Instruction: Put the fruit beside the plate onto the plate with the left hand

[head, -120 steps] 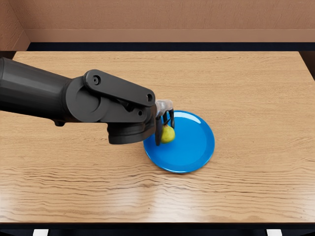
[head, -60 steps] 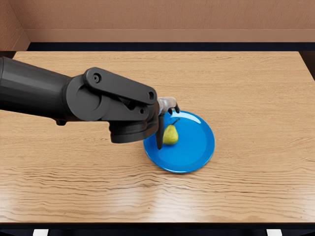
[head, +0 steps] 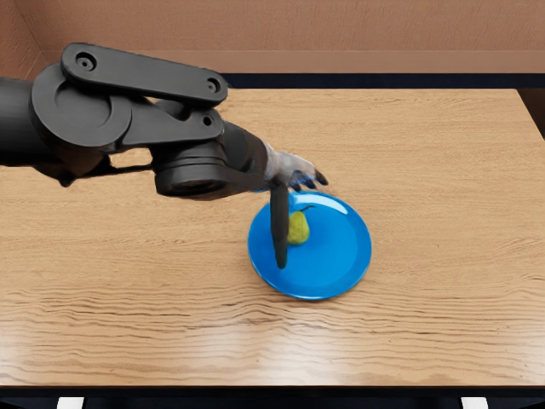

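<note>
left hand [head: 291,173] raised, yellow-green pear [head: 297,228] on round plate [head: 341,256]

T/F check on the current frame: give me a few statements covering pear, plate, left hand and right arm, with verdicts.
1. The pear lies on the blue plate. True.
2. The left hand grasps the pear. False: its fingers are spread and hold nothing.
3. The plate holds two fruits. False: only the pear is on it.
4. The right arm is out of view. True.
5. The plate hangs over the table edge. False: it sits fully on the tabletop.
</note>
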Robot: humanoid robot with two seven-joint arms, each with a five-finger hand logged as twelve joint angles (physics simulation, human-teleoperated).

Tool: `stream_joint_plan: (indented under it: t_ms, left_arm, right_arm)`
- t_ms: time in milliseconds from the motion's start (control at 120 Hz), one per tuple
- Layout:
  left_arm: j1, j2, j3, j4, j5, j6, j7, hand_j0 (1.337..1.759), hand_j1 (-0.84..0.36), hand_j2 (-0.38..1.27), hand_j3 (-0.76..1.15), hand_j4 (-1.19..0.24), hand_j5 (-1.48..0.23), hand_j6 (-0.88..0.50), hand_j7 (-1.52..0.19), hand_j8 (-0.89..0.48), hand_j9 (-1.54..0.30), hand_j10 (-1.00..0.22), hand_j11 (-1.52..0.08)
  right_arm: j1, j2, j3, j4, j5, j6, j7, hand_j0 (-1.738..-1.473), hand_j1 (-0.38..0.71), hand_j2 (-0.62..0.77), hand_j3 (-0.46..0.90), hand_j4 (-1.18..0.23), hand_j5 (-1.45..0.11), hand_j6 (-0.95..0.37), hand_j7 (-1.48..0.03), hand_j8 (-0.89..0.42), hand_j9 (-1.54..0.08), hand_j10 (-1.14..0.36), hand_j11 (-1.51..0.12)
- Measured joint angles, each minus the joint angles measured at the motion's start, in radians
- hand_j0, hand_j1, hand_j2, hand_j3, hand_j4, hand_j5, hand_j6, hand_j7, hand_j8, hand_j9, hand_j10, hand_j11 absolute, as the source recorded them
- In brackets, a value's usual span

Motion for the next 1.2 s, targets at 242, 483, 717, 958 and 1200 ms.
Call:
stream_joint_plan:
  t_ms: [242, 483, 717, 958, 1200]
  left_arm:
    - [0.048, 0.176, -0.068, -0.001, -0.081, -0.239, -0.047, 1.658, 0.34, 0.0, 0.0, -0.01, -0.01, -0.01, -0.01, -0.01, -0.01, -0.01, -0.01]
    - [0.13, 0.408, -0.124, -0.001, -0.181, -0.497, -0.074, 1.658, 0.35, 0.0, 0.0, 0.0, 0.0, 0.0, 0.0, 0.0, 0.0, 0.0, 0.0]
    - [0.268, 0.612, -0.158, 0.0, -0.28, -0.586, -0.123, 1.658, 0.35, 0.0, 0.0, 0.0, 0.0, 0.0, 0.0, 0.0, 0.0, 0.0, 0.0]
    - [0.408, 0.776, -0.225, 0.01, -0.345, -0.596, -0.136, 1.658, 0.35, 0.0, 0.0, 0.0, 0.0, 0.0, 0.0, 0.0, 0.0, 0.0, 0.0]
    - [0.445, 0.798, -0.263, 0.015, -0.349, -0.597, -0.134, 1.658, 0.35, 0.0, 0.0, 0.0, 0.0, 0.0, 0.0, 0.0, 0.0, 0.0, 0.0]
  right_arm:
    - [0.0, 0.0, 0.0, 0.0, 0.0, 0.0, 0.0, -1.658, -0.32, 0.0, 0.0, -0.02, -0.03, -0.02, -0.03, -0.02, -0.03, -0.02, -0.03]
    - [0.0, 0.0, 0.0, 0.0, 0.0, 0.0, 0.0, -1.658, -0.32, 0.0, 0.0, -0.02, -0.03, -0.02, -0.03, -0.02, -0.03, -0.02, -0.03]
    - [0.0, 0.0, 0.0, 0.0, 0.0, 0.0, 0.0, -1.658, -0.32, 0.0, 0.0, -0.02, -0.03, -0.02, -0.03, -0.02, -0.03, -0.02, -0.03]
    - [0.0, 0.0, 0.0, 0.0, 0.0, 0.0, 0.0, -1.658, -0.32, 0.0, 0.0, -0.02, -0.03, -0.02, -0.03, -0.02, -0.03, -0.02, -0.03]
    - [0.0, 0.0, 0.0, 0.0, 0.0, 0.0, 0.0, -1.658, -0.32, 0.0, 0.0, -0.02, -0.03, -0.02, -0.03, -0.02, -0.03, -0.02, -0.03]
